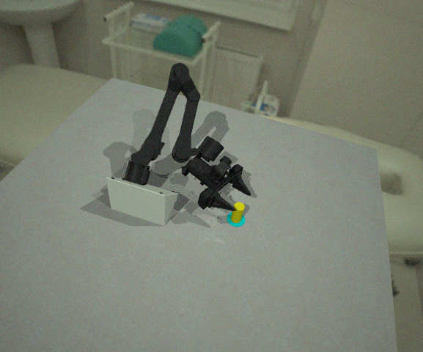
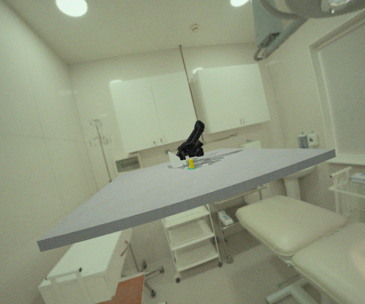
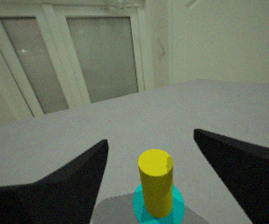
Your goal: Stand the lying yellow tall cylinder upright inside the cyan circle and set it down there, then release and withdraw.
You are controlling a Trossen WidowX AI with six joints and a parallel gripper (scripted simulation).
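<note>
The yellow tall cylinder [image 1: 237, 213] [image 2: 191, 163] [image 3: 157, 187] stands upright on the cyan circle [image 1: 241, 222] [image 2: 195, 168] [image 3: 178, 202], with cyan showing around its base. In the wrist view its base lies within the circle's outline; the circle's near edge is cut off by the frame. My gripper [image 1: 243, 202] [image 3: 149, 138] is open and empty. In the wrist view its fingertips stand wide apart to the left and right, with a gap on each side of the cylinder. In the top view the fingers are behind and beside the cylinder, on the arm's side.
A white upright panel [image 1: 139, 200] [image 2: 174, 159] stands on the table [image 1: 241, 295] [image 2: 126, 199] beside the arm's base, left of the cylinder in the top view. The arm's shadows fall over the table around the circle.
</note>
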